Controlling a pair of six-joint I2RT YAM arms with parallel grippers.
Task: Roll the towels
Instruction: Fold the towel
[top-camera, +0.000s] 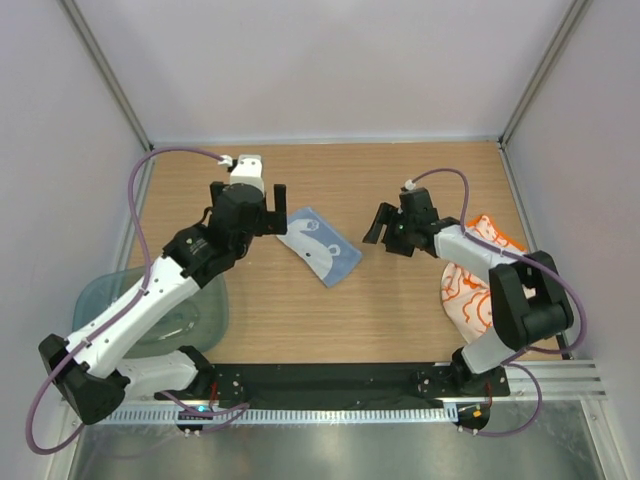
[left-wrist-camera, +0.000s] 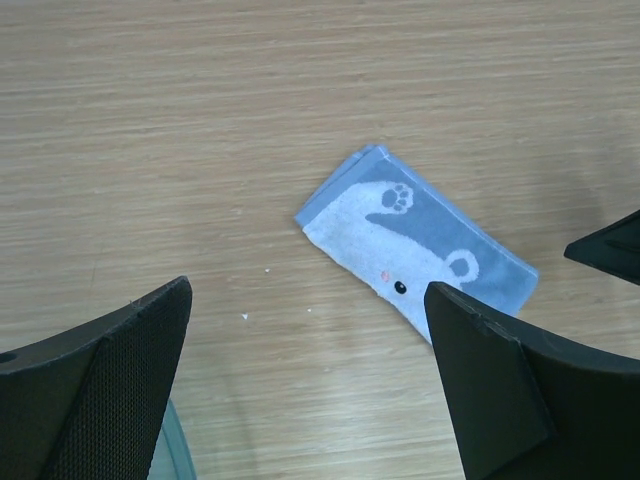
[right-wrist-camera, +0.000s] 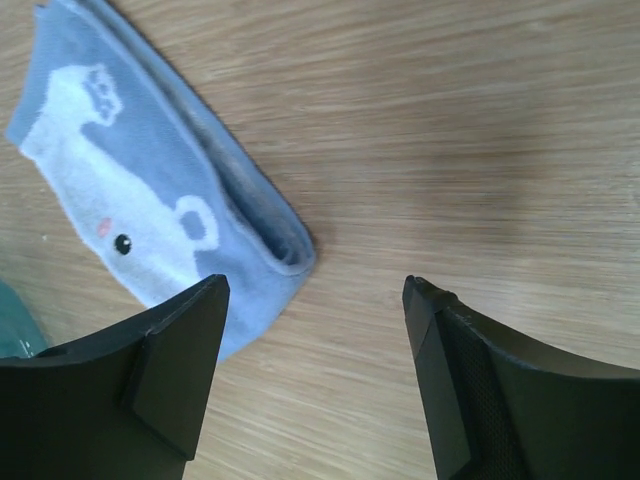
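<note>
1. Our left gripper (top-camera: 278, 210) stands wide with nothing between its fingers. In its wrist view it hangs over the table (top-camera: 400, 310), with the blue towel in sight.
2. Our right gripper (top-camera: 377, 225) is also parted and empty, a little narrower than the left.
3. The blue towel (top-camera: 318, 245) lies flat between the two, folded into a strip. Its long axis runs diagonally from far-left to near-right.
4. The left gripper is high above the strip's far-left short end. The right one is near the opposite end and stands closer to it, so we judge the right arm nearer for starting a roll along that axis.
5. The orange and white towels (top-camera: 462, 290) are heaped at the right edge, partly hidden by the right arm, so we cannot count them.
6. The tray (top-camera: 212, 310) sits under the left arm, mostly covered.
7. We cannot tell the right gripper's height above the cloth, but the left is well above it.
</note>
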